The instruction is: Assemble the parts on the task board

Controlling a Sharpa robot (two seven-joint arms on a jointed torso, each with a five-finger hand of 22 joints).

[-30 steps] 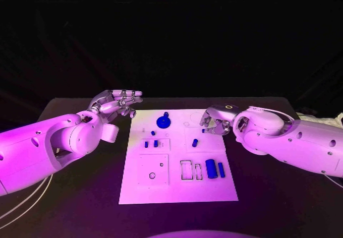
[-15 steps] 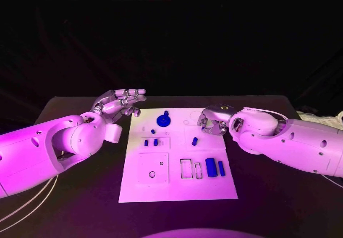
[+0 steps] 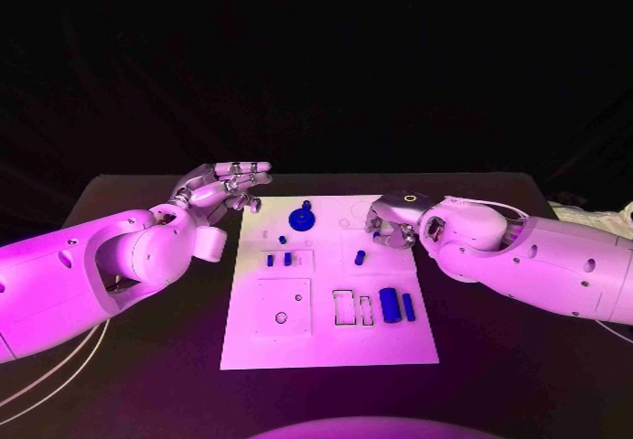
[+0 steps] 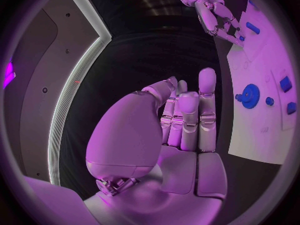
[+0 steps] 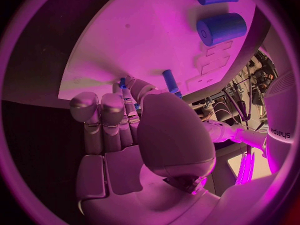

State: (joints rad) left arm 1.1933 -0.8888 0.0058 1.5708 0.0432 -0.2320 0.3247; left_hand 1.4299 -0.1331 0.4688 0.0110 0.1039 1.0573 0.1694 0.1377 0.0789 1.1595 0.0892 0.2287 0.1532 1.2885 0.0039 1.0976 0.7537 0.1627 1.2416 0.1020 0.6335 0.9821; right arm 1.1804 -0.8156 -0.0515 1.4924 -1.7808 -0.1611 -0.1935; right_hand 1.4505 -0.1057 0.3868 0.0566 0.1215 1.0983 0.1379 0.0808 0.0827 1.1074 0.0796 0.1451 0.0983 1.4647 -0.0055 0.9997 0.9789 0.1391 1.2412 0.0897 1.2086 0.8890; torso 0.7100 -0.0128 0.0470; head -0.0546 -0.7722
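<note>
Off the task board [image 3: 330,338]'s far left corner, left hand [image 3: 224,187] hovering, fingers loosely apart, holding nothing. Near far right edge, right hand [image 3: 391,222] curled; grip? can't tell.

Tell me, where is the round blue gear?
In the head view the blue gear sits at the far end of the task board, between the left hand and right hand.
</note>
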